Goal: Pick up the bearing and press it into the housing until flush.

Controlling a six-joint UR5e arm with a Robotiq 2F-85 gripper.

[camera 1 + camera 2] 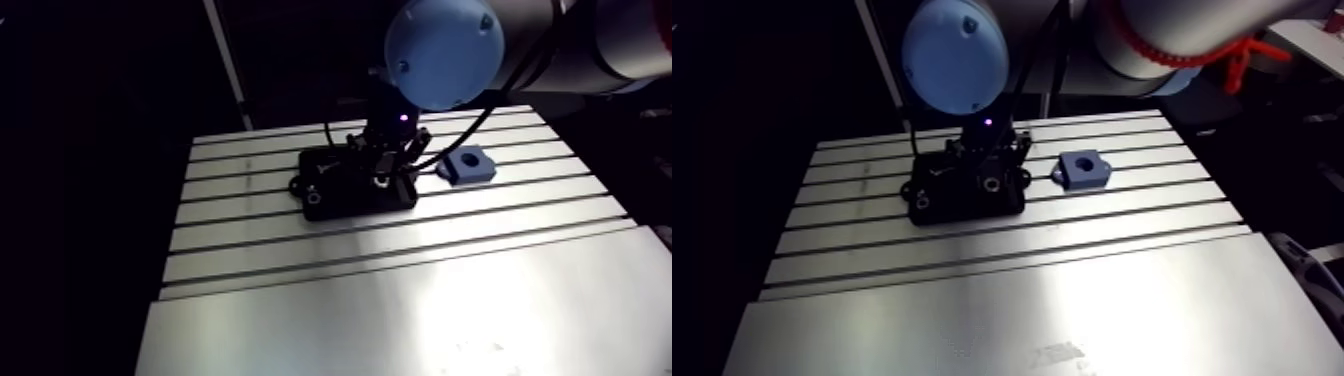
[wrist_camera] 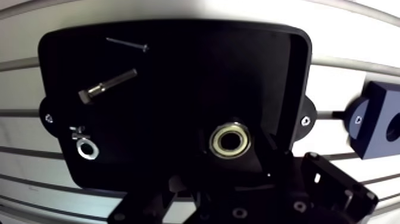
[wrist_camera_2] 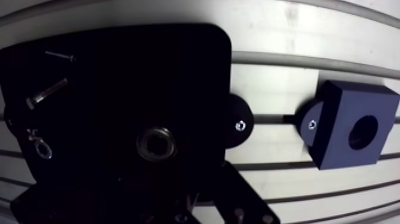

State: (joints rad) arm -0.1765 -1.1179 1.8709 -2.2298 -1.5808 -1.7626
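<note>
A slotted aluminium table [image 1: 400,300] carries a black tray [image 2: 178,71] and, near it, the blue housing [image 3: 351,128] with its round bore. The wrist view shows the bearing [image 2: 230,140], a yellowish metal ring lying flat in the tray just ahead of the gripper [image 1: 386,175], with a bolt [image 2: 107,84] and a washer [image 2: 87,149]. I cannot tell whether the gripper is parted or closed.

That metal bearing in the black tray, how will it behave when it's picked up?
The bearing looks like a stiff metal ring, so it likely won't flex. Its shiny round rim may be slippery. It lies flat in the black tray, so it probably sits steady, but could roll if tipped on edge.
</note>
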